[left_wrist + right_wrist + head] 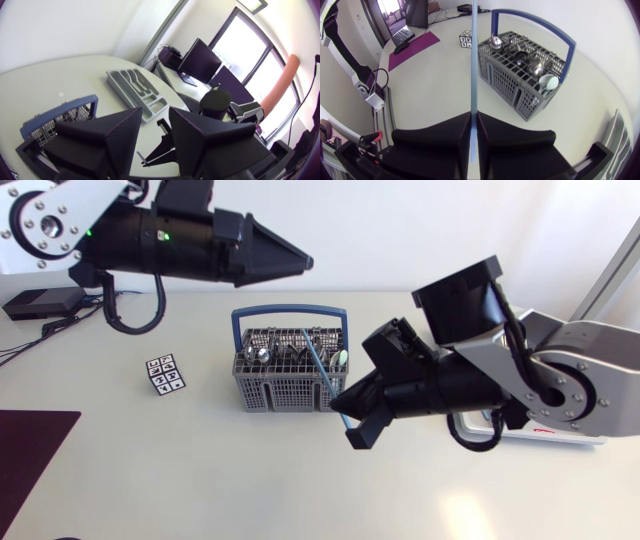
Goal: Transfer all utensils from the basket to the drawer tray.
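The basket (285,392) sits near the middle of the pale, smooth table (200,480). It is a boxy grey plastic thing with fine mesh walls, and a blue hoop handle (290,310) arches over it. Its compartments are crowded with shiny metal spoons (535,65), bowls up, and a pale rounded piece (549,81) stands in the corner cell. The right gripper (345,412) reaches in from the right, just in front of the basket's right corner. Its two matte black wedges are clamped tight on a light blue utensil (473,60), a thin, straight, stick-like piece pinched from both sides with hardly any gap between the fingers. From overhead the stick slants up across the basket's right side, and a short end pokes out past the fingers toward the front of the table. I cannot tell whether its far end is still down in a compartment. The left gripper (300,258) hangs high in front of the basket, pointing toward the middle. In its own wrist view the broad fingers stand a little apart with nothing between them. The drawer tray (131,82) lies flat on the table well apart from the basket. It is a light grey moulded tray with long curved troughs and a small red label at one end. A small cube (165,374) patterned in black and white stands to the left of the basket, and a dark purple mat (30,455) lies at the table's near left corner.
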`<state>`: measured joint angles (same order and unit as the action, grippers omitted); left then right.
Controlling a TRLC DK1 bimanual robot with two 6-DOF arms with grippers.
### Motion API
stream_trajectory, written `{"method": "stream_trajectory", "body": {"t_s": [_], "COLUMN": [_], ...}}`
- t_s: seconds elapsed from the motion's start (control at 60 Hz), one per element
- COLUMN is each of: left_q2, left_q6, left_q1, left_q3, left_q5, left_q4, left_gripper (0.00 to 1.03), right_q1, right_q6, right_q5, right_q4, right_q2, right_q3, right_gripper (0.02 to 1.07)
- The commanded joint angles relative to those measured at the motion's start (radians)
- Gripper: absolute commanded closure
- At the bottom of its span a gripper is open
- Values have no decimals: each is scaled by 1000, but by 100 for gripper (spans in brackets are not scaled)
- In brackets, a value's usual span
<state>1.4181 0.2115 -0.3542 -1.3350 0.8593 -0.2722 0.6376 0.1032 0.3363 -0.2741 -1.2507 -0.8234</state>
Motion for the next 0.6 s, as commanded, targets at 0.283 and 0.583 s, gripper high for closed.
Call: {"method": "stream_trajectory", "body": {"t_s": [0.283, 0.583], "left_q2": [-7, -7], "left_q6": [-192, -417], "left_q1": [-52, -221], "left_q3": [54, 180], "left_q5": [-286, -681], "left_q4": [7, 21], "left_gripper": [55, 55], "right_q1": [-362, -737], "right_q6": [58, 96], "right_q5": [23, 35], "right_q4": [-39, 6], "right_q2": [77, -104], "right_q3": [84, 36], "right_gripper": [101, 101]}}
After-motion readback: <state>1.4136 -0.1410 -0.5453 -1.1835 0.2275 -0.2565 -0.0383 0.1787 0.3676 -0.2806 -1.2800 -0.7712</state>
